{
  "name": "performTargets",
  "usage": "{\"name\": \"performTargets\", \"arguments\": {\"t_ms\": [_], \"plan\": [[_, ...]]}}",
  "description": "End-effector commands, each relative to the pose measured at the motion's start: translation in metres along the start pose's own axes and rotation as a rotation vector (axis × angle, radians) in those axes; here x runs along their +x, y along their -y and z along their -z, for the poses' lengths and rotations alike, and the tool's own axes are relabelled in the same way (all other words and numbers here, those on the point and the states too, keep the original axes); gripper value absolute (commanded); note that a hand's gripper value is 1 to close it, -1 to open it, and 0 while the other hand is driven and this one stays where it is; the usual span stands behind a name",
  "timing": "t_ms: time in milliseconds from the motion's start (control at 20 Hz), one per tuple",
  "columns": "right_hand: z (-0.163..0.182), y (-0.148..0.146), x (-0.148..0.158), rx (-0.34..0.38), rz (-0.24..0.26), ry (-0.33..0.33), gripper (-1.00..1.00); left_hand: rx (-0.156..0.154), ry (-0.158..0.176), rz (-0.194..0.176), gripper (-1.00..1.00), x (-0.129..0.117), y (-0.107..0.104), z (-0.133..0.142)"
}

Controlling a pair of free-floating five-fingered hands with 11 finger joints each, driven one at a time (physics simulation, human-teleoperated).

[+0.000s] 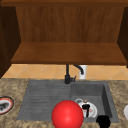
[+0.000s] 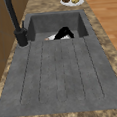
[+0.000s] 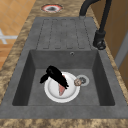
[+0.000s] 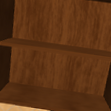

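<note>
We see a red ball (image 1: 67,114), white plate (image 3: 53,90) in grey sink (image 3: 65,60), black faucet (image 1: 67,74), speckled brown counter (image 1: 12,86), brown wood shelves (image 4: 53,97).

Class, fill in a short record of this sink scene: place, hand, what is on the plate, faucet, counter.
Place: sink set in a speckled counter, wooden shelves above
Hand: a hand low over the plate in the basin
On plate: pink wedge; small brown bit at its rim, beside the drain
Faucet: black faucet behind the basin
Counter: food dish at one end, red-rimmed dish at the other
</note>
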Motion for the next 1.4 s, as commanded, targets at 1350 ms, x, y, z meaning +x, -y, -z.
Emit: {"name": "performTargets", "arguments": {"t_ms": [1350], "plan": [[0.0,0.0,0.0,0.0,0.0,0.0,0.0,-0.008,0.005,-0.042,-1.0,-0.033,-0.003,-0.007]]}}
